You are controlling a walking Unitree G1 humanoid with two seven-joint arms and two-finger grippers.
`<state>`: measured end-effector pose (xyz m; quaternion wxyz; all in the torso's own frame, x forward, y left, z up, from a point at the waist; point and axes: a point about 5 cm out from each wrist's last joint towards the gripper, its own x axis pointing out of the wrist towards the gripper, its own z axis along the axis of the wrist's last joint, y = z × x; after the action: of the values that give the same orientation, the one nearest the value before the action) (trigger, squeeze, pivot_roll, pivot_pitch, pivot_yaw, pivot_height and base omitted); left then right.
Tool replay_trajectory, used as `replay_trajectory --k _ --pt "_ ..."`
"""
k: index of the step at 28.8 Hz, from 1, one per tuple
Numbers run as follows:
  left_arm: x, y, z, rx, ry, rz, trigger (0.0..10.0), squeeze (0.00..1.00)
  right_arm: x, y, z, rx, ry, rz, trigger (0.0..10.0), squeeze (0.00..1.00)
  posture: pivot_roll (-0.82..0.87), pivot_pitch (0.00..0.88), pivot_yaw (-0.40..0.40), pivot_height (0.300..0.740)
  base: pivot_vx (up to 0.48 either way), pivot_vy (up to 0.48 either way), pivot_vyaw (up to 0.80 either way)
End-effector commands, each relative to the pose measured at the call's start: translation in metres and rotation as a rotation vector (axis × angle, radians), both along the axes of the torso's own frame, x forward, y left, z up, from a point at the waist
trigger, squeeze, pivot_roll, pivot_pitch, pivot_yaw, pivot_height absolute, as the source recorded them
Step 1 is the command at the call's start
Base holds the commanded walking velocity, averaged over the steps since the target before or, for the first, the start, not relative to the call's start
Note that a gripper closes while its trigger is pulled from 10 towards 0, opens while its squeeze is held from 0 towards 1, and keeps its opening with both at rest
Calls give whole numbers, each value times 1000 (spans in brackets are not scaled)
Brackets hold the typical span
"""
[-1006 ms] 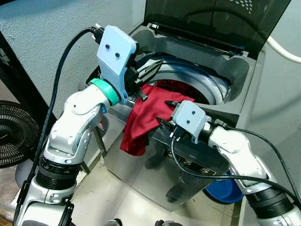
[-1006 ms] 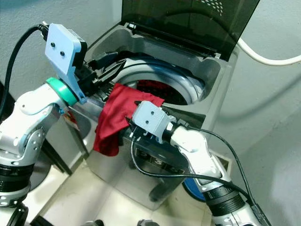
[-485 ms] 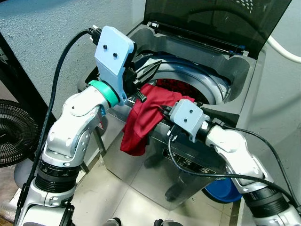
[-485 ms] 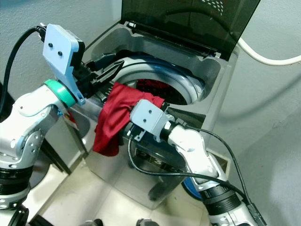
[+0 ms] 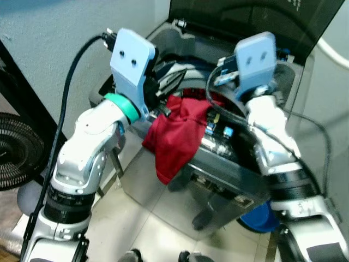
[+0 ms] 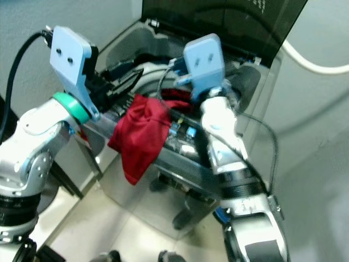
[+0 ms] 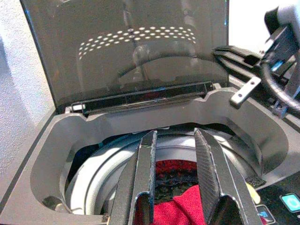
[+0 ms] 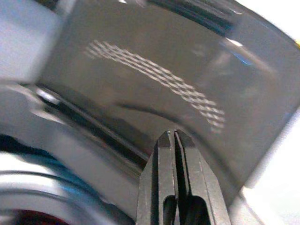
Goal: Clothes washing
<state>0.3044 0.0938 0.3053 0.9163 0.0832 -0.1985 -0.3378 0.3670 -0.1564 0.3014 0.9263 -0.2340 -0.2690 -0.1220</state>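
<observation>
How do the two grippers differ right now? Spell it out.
The left gripper is open, a clear gap between its fingers; the right gripper is shut, fingers pressed together on nothing. The left gripper hangs low over the drum above the red garment; the right gripper is raised higher, pointing toward the tinted lid. Both sit over the open washing machine, and neither holds the garment.
</observation>
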Motion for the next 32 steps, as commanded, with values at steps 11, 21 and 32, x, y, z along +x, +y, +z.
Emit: replay_trajectory --k 11,21,32 --pt "-1 2 1 18 -7 8 10000 0 -15 -4 -38 156 165 420 10000 0 3 88 7 740 0 0 0" --pt "3 12 3 27 -6 57 10000 0 -44 14 -57 30 345 787 10000 318 12 89 4 740 0 0 0" --pt "1 20 5 36 -12 94 10000 0 -54 22 -79 -88 486 903 10000 1000 33 95 -1 740 0 0 0"
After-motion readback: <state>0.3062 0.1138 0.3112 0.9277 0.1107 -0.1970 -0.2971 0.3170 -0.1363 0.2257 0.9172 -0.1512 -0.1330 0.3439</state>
